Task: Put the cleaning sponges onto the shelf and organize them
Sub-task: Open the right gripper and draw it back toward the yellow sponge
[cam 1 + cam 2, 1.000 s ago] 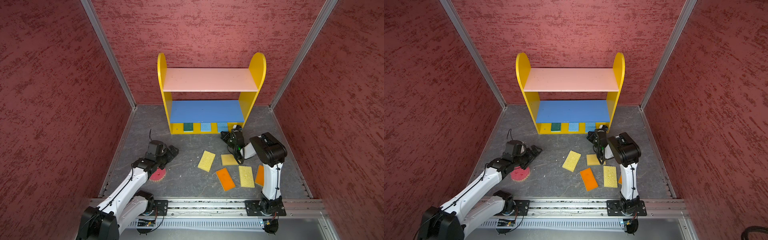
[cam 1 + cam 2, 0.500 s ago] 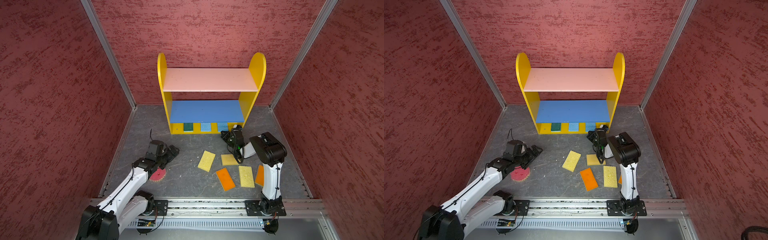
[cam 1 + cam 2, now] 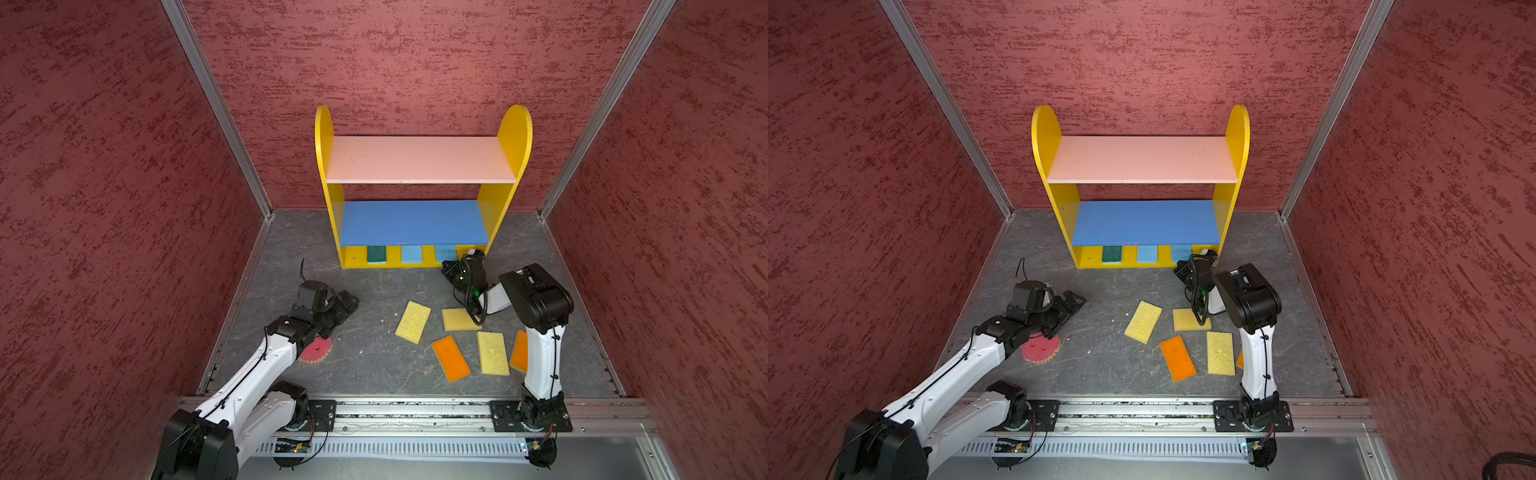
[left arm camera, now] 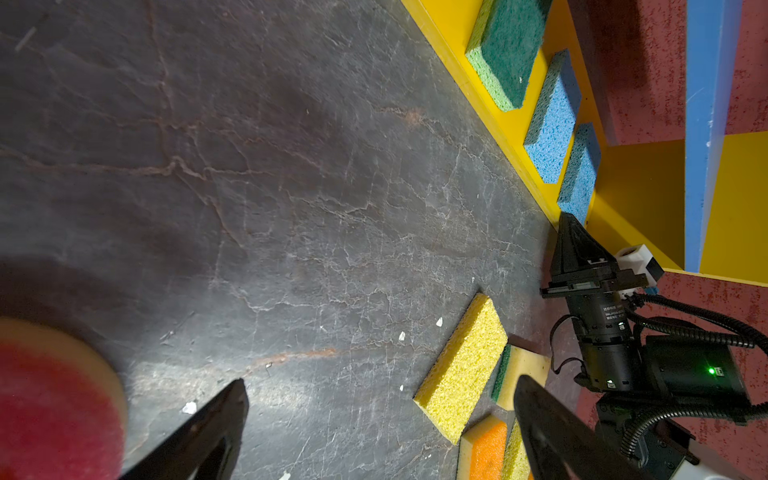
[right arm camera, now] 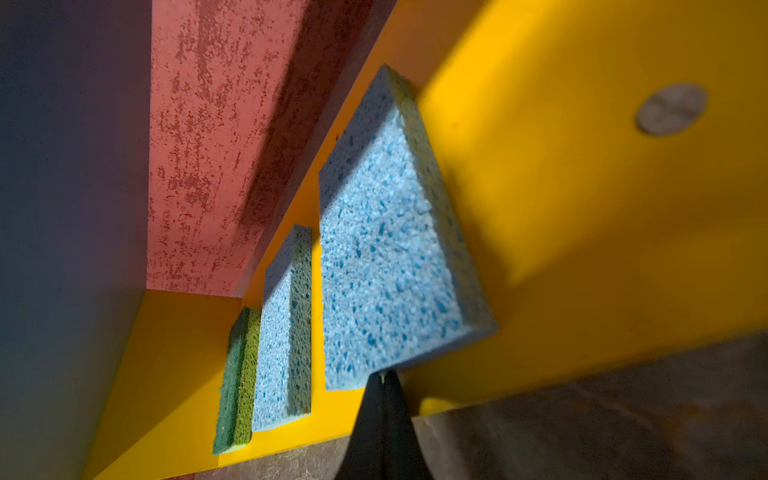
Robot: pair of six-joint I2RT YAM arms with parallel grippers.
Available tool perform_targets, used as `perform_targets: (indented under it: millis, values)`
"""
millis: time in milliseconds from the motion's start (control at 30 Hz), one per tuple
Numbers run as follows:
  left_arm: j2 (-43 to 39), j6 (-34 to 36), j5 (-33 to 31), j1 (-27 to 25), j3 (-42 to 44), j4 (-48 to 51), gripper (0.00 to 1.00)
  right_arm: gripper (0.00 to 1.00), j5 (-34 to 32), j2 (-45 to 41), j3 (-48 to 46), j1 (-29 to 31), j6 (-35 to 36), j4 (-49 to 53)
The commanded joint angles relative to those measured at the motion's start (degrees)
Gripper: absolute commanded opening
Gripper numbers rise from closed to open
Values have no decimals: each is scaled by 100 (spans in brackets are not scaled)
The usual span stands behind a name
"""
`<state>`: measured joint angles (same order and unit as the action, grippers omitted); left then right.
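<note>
The shelf (image 3: 419, 160) stands at the back wall. Its yellow base carries a green sponge (image 3: 376, 254) and two blue sponges (image 3: 411, 254) (image 5: 386, 232). My right gripper (image 5: 384, 374) is shut with nothing in it, its tip against the front edge of the right-hand blue sponge. On the floor lie two yellow sponges (image 3: 412, 321) (image 3: 493, 353), a pale one (image 3: 457, 319) and two orange ones (image 3: 451, 358), one of them partly behind the right arm. My left gripper (image 4: 380, 384) is open and empty over bare floor. The round pink-red sponge (image 3: 318, 351) lies just left of it, toward the front, partly under the arm.
Red textured walls close in the left, back and right sides. A metal rail (image 3: 415, 409) with both arm bases runs along the front. The pink and blue boards hold nothing. Small white crumbs dot the grey floor (image 3: 374, 291).
The left arm has hardly moved, its gripper still open near the round sponge. The right gripper has stayed shut at the shelf base.
</note>
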<state>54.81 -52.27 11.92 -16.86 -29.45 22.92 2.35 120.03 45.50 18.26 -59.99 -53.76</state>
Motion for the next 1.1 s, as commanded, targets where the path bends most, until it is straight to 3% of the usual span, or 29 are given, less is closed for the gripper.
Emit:
perform_targets:
  millis: [0, 133, 433, 533, 767, 933, 1067]
  values:
    - [13, -46, 44, -36, 24, -75, 99, 0, -64, 9, -57, 25, 112, 777]
    - [-159, 27, 5, -36, -85, 107, 99, 0, -242, -642, -212, 184, 692, 1269]
    - [-1025, 210, -208, -10, -271, 890, 100, 2, -801, -2943, -741, 705, 1950, 3113]
    - [-1378, 340, -371, 46, -348, 1290, 99, 12, -1041, -3575, -805, 805, 2198, 4017]
    - [-1705, 898, -648, 377, -931, 2162, 99, 56, -1573, -4630, -870, 1199, 2420, 5438]
    - [-1301, 917, -317, 416, -1008, 1867, 99, 67, -1829, -4616, -518, 1912, 2406, 6459]
    - [-724, 529, -260, -83, -754, 1161, 100, 66, -1250, -4391, -587, 2328, 2001, 6565]
